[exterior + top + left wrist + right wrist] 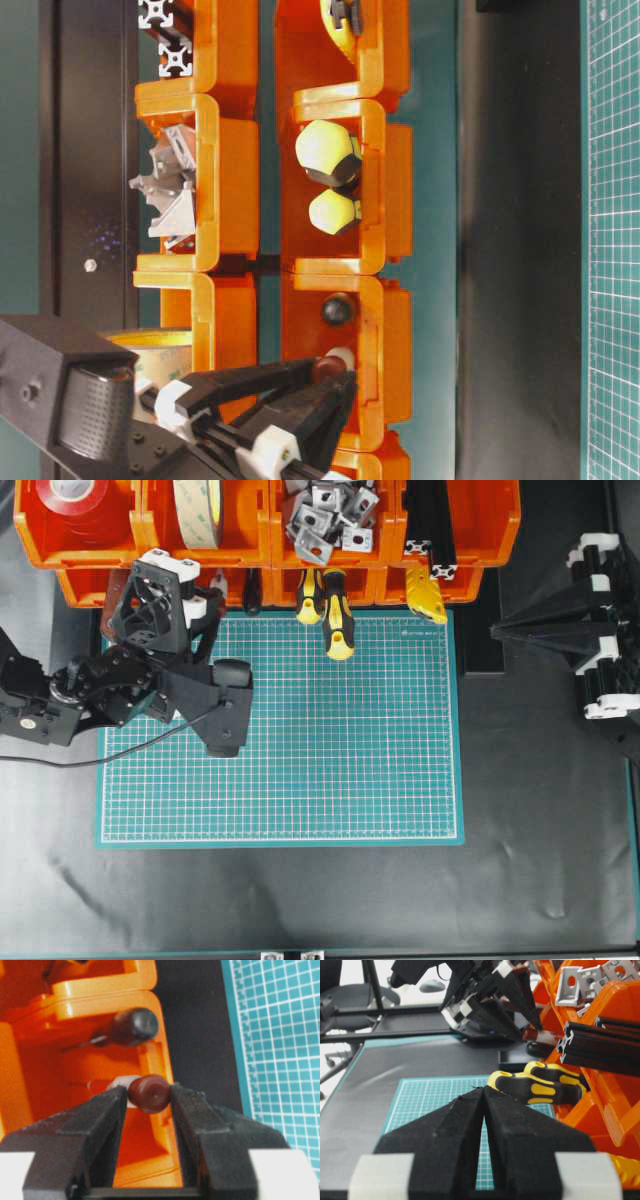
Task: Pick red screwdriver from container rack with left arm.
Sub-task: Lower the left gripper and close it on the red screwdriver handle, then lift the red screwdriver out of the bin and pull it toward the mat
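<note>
Pinching the red screwdriver (pixel 149 1093) by its end cap, the left gripper (pixel 148 1097) has both fingers (pixel 102 1110) pressed against it inside a lower bin of the container rack (pixel 150 1055). It looks light, stiff and slick, so holding nearer the white collar seems safer. Beyond the fingers lies a dark-handled screwdriver (pixel 132 1025); the bin lip may snag the shaft. The right gripper (pixel 484 1110) rests closed.
</note>
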Motion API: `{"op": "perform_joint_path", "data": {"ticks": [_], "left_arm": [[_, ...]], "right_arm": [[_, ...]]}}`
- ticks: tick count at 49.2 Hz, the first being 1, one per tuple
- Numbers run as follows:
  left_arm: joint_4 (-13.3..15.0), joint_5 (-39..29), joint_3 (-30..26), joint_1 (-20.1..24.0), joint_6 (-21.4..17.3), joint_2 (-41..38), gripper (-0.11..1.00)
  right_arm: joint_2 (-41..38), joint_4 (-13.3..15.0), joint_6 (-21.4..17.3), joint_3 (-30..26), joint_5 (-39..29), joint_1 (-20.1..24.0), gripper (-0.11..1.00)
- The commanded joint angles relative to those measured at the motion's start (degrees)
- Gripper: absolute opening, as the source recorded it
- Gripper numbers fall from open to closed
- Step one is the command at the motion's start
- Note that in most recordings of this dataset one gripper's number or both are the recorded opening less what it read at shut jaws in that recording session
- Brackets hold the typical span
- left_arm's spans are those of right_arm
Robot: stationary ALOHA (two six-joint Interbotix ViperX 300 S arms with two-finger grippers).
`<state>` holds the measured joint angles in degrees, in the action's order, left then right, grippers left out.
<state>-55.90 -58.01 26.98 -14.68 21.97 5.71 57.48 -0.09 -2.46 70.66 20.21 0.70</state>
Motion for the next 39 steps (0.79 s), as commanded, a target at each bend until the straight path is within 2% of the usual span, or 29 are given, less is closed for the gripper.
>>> {"op": "perform_joint_path", "data": {"ticks": [1, 17, 26, 35, 39], "left_arm": [[-0.18, -0.35, -2.55, -1.93, -0.09, 1.14, 0.29], [-0.18, -9.4, -10.81, -13.1, -1.85, 4.13, 0.25], [-0.18, -13.18, -15.91, -19.6, -6.68, 4.75, 0.25], [-0.18, -13.45, -21.01, -26.1, -12.48, 2.55, 0.25], [-0.18, -13.27, -22.68, -28.39, -13.27, 0.53, 0.25]], "right_arm": [[-0.18, -0.09, -0.09, -0.7, 0.44, 0.0, 0.0], [0.0, -0.18, -0.7, -0.7, 0.44, 0.0, 0.0], [0.26, -0.09, -2.11, -0.7, 0.44, 0.09, 0.0], [0.35, -0.18, -5.19, -0.7, -0.88, 0.0, 0.0], [0.79, -0.18, -6.77, -0.88, -1.93, 0.0, 0.0]]}}
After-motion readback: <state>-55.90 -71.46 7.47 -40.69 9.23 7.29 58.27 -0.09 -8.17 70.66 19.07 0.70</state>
